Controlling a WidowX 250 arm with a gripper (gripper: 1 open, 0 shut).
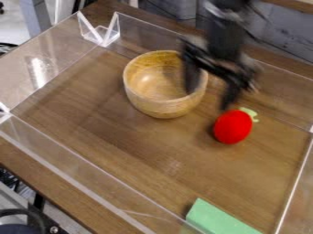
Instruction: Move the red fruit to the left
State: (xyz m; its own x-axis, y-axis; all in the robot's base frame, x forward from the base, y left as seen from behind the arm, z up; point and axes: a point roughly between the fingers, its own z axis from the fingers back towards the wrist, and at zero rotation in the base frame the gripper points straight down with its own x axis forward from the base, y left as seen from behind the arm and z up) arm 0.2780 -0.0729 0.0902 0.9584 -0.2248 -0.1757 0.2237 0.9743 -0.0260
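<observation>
A black arm (224, 27), motion-blurred, ends in a black gripper (213, 82) with two slim dark jaws.

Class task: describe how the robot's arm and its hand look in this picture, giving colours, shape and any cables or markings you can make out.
The arm is dark, almost black, and comes in from the top edge. Its hand is black too, ending in two slim fingers. The picture is motion-blurred, so no cables or markings can be made out.
</observation>
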